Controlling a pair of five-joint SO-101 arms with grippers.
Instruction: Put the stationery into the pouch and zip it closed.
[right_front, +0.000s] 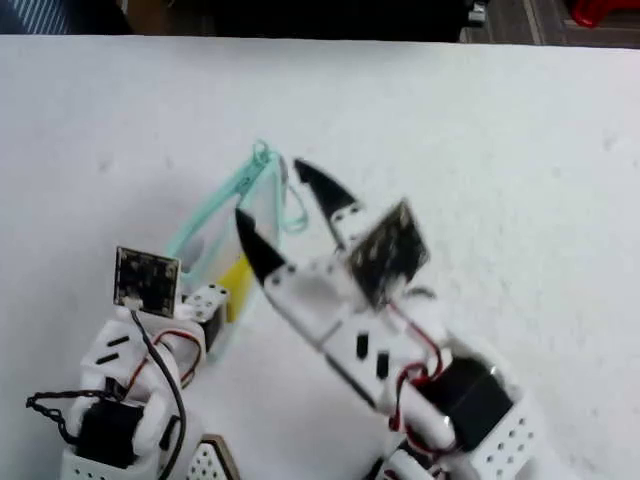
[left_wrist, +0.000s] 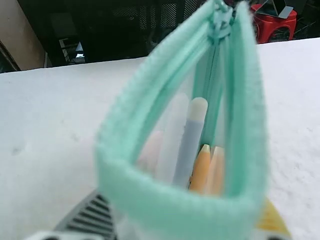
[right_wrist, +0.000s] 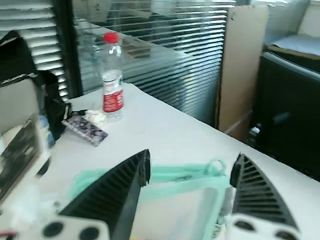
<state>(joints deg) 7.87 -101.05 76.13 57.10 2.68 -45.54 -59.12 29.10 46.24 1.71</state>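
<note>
In the high view I have the pouch (right_front: 213, 213) lying near the middle of the table (right_front: 480, 120), a little toward its left edge, the mint trim running away from the edge where the arms stand. My right gripper (right_front: 269, 188) is spread wide, with the pouch's far end between its two black fingers. The left gripper (right_front: 212, 300) sits at the pouch's near end, just beside a yellow object (right_front: 237, 285); whether it is gripping anything I cannot tell. In the left wrist view the pouch (left_wrist: 165, 210) gapes at the mouth, and inside I make out a grey-blue pen (left_wrist: 190, 145) with a pale cap and an orange pencil (left_wrist: 201, 170) touching it. In the right wrist view the fingers (right_wrist: 117, 192) stand far apart with the mint zipper (right_wrist: 185, 172) running between them; farther back on the white surface stand a bottle (right_wrist: 112, 85) with a red cap and a small flat packet (right_wrist: 84, 129).
</note>
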